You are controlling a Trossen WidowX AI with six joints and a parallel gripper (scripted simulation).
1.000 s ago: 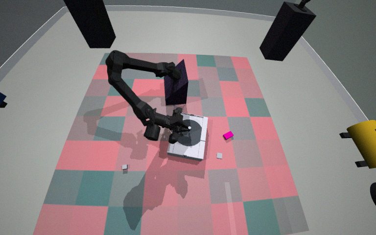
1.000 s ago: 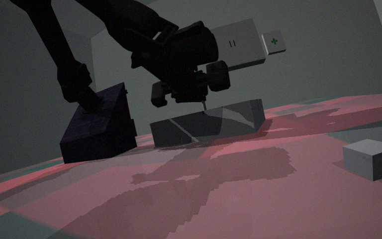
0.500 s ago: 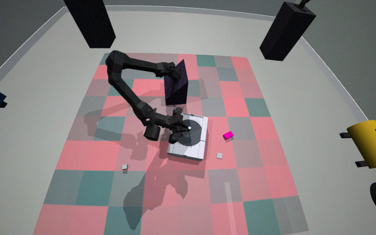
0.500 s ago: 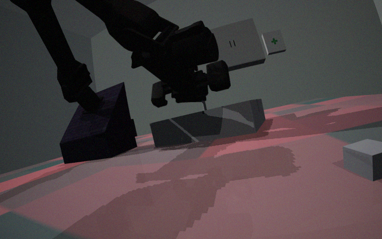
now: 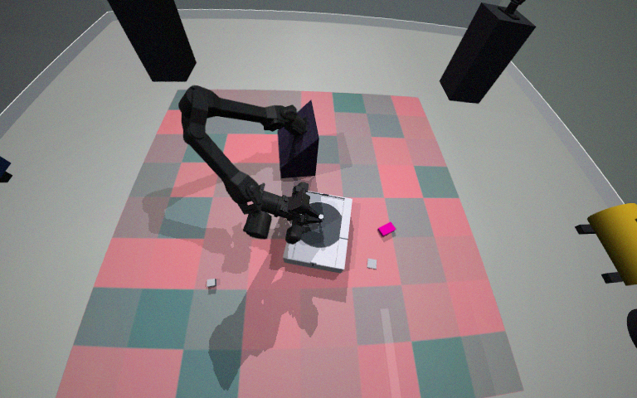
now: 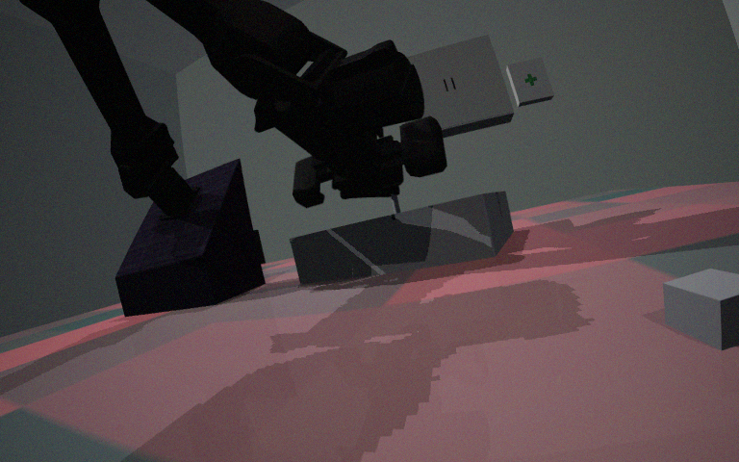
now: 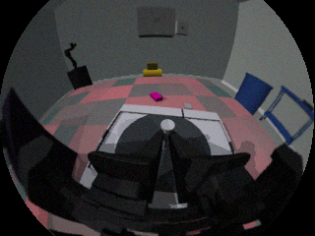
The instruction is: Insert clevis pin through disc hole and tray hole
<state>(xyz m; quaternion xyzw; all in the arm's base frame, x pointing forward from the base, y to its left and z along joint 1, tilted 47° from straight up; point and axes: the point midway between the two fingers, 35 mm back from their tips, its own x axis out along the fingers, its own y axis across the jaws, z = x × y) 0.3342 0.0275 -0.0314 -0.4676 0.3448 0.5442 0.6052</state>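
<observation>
The gripper (image 5: 318,219) (image 6: 396,192) (image 7: 165,133) is nearly closed, its fingers gripping the pin (image 5: 320,215) (image 6: 395,204) (image 7: 167,126). The pin's pale round head shows at the fingertips, over the middle of the disc (image 5: 330,230) (image 7: 133,136). In the exterior view, a length of the pin runs down from the gripper toward the top of the tray (image 6: 359,250) (image 5: 323,259) (image 7: 204,116); whether its end is in the holes cannot be told. The disc lies dark and wide inside the tray.

The dark wedge (image 5: 300,150) (image 6: 185,240) under the arm's foot stands near one side of the tray. Beyond an adjacent side, a magenta block (image 5: 386,229) (image 7: 157,96) and a small grey tile (image 5: 371,264) (image 7: 187,106) lie on the checkered top, apart from the tray. The gripper hides part of the disc and tray from above.
</observation>
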